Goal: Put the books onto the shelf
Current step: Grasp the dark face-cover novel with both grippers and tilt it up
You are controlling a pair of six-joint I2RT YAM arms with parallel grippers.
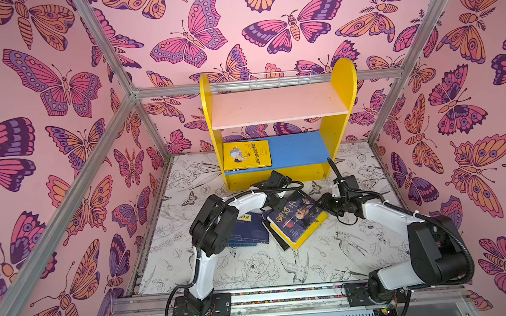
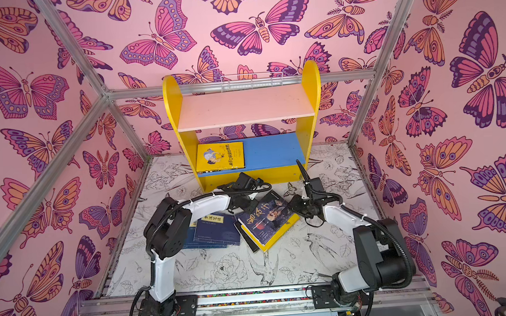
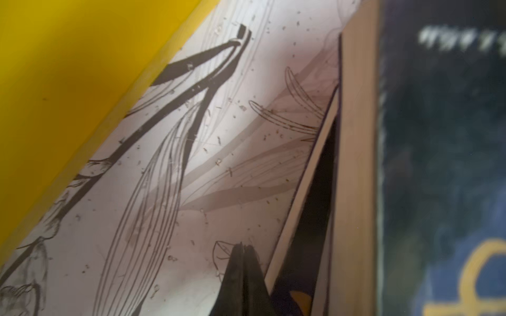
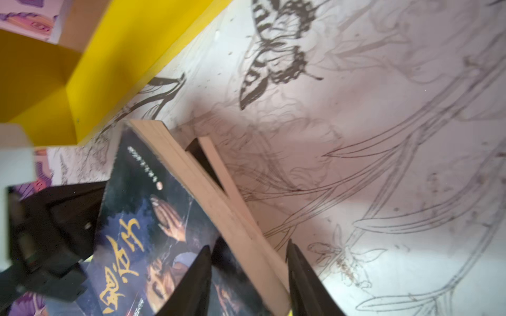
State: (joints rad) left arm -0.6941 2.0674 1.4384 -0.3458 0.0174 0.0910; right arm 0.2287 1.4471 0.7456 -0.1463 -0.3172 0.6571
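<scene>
The shelf (image 1: 278,106) (image 2: 242,108) stands at the back; one yellow book (image 1: 246,154) (image 2: 220,156) lies flat on the left of its blue lower board (image 1: 299,148). On the floor, a dark book with a face and calligraphy (image 1: 297,219) (image 2: 267,221) (image 4: 153,213) tops a skewed pile with a yellow book (image 1: 320,220) under it. Navy blue books (image 1: 250,228) (image 2: 217,230) lie to its left, partly under my left arm. My left gripper (image 1: 277,206) (image 3: 245,246) is shut and empty, on the floor at the dark book's far left corner. My right gripper (image 1: 323,204) (image 4: 249,245) is open, straddling that book's raised right edge.
The shelf's yellow base (image 3: 54,95) is close behind both grippers. A white wire rack (image 1: 280,78) sits behind the top board. Butterfly-patterned walls and aluminium posts (image 1: 392,96) enclose the floor mat (image 1: 327,259).
</scene>
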